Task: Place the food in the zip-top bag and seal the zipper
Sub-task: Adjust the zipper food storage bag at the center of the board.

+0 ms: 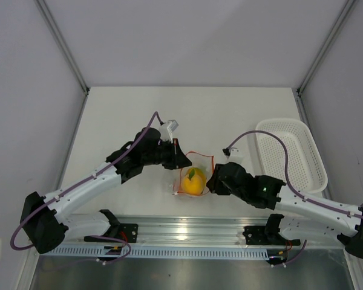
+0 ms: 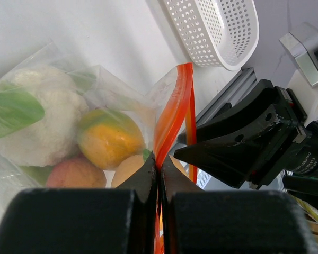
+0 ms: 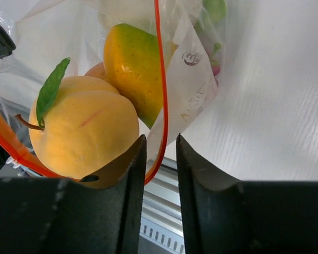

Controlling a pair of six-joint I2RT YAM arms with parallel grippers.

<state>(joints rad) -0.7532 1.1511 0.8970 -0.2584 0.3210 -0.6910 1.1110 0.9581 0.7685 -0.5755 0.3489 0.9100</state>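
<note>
Near the middle of the surface (image 1: 230, 109), my left claw (image 2: 159, 164) is clamping the zipper (image 2: 175, 106); my right claw (image 3: 160, 140) is straddling it, jaws narrow. The food (image 3: 82, 127) is sitting inside the zip-top bag (image 3: 196, 79), with the basket (image 1: 296, 142) lying well apart to the right.

The left arm (image 1: 91, 184) and right arm (image 1: 314, 211) each comprised white link shells, black joint housings and a black base block. A thin purple cable (image 1: 152, 115) ran along each arm. The right arm carried a small green indicator light (image 1: 265, 188). The left gripper (image 2: 159, 174) and right gripper (image 3: 160, 153) had black, tapered fingers.
</note>
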